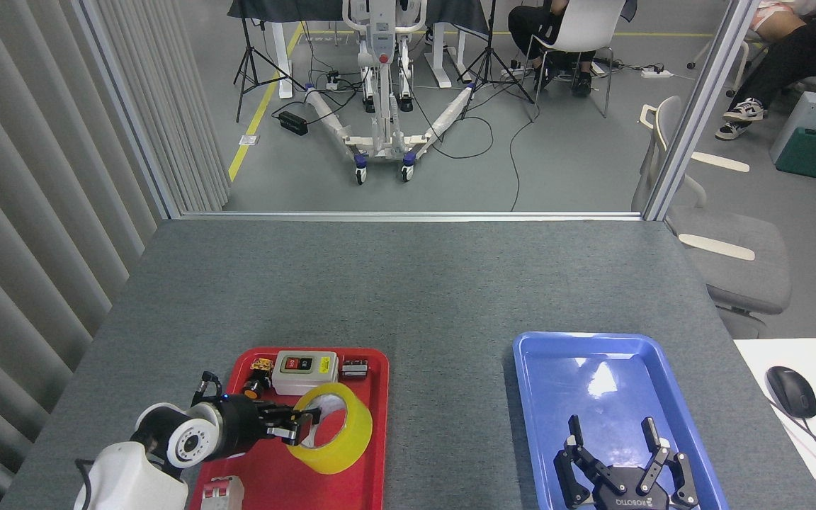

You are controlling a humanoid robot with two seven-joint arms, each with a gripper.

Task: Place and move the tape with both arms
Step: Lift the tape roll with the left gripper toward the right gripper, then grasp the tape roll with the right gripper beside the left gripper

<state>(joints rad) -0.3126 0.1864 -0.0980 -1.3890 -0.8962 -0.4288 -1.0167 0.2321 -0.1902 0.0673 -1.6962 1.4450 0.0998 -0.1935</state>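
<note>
The left end effector (300, 425) comes in from the lower left and has its black fingers closed on the near wall of the tape (333, 435): one finger goes inside the whitish core, the others press the rim from outside. The tape is tilted, with its open hole turned toward the left and upward, and it sits above the middle of the red tray (372, 453). Whether its lower edge touches the tray floor is not clear.

At the far end of the red tray lies the grey switch box (304, 372) with a red and a black button, just behind the tape. A small black and yellow part (257, 380) is beside it on the left, and a small metal piece (355, 367) on the right. Near the front edge of this tray stands a white part with red levers (222, 491).

The right end effector (618, 453) is over the near part of the blue tray (542, 368), well apart from the tape. Its fingers are spread wide and hold nothing. Both trays rest on the grey table (408, 283).
</note>
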